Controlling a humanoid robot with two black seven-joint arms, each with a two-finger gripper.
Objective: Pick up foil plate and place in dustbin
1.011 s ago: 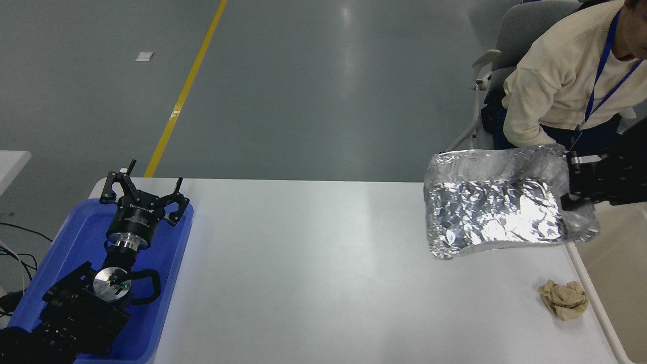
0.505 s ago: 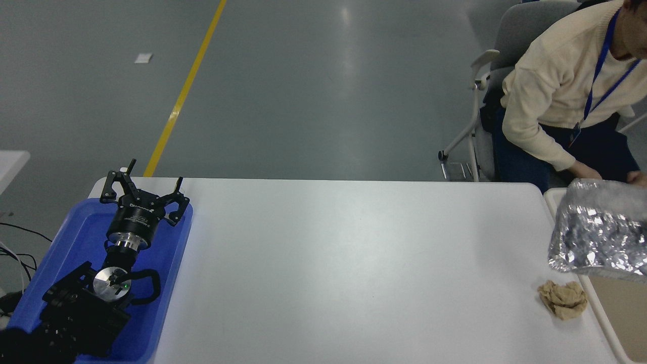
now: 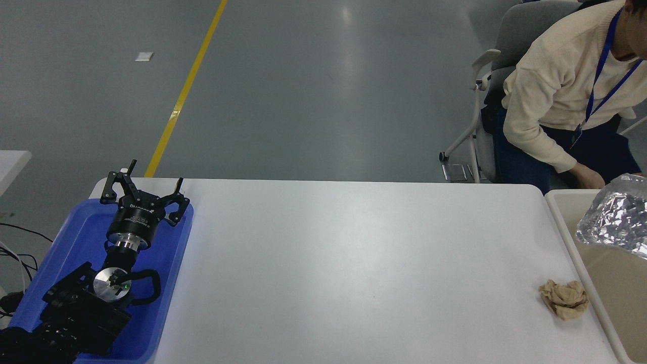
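Since a second ago our foil plate (image 3: pixel 617 222) has travelled right off the bench (image 3: pixel 354 263) and now hangs over the dustbin (image 3: pixel 561 212). Our right end effector lies beyond the frame's right edge, so we cannot tell its grip; the left end effector (image 3: pixel 144 194) rests spread-fingered above the blue tray (image 3: pixel 167 303).

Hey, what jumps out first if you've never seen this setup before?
The shiny foil plate at the far right edge, over the cream dustbin. Then the left gripper, fingers spread, above the blue tray at lower left. A crumpled brown paper ball lies on the white table, near the bin.
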